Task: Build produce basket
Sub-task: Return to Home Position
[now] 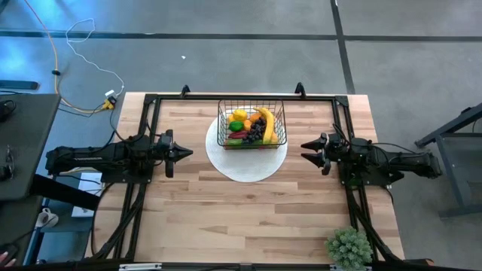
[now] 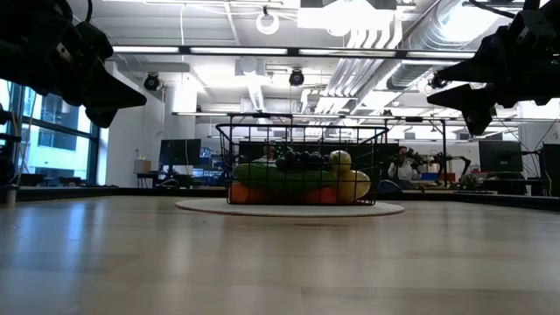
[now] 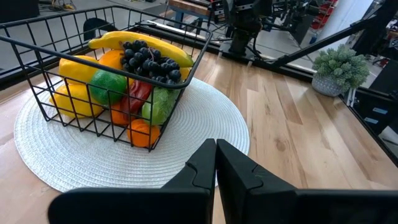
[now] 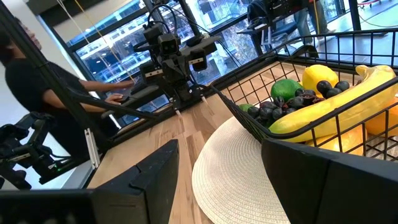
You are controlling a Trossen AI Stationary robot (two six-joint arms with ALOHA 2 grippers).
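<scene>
Basket holds one banana and one bunch of grapes.

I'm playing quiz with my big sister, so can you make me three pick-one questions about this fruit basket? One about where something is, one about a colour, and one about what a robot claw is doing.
1. Where does the basket stand?
A. on the floor
B. on the white round mat
C. hanging from an arm

2. What colour is the banana in it?
A. yellow
B. blue
C. pink

3. How is the left gripper?
A. wide open
B. squeezing the banana
C. shut, holding nothing

Answers:
1 B, the mat spreads out under the basket in the high view.
2 A, it lies yellow beside the dark grapes.
3 C, in the left wrist view its fingers meet with nothing between them. The right gripper, on the basket's other side, is open.
</scene>
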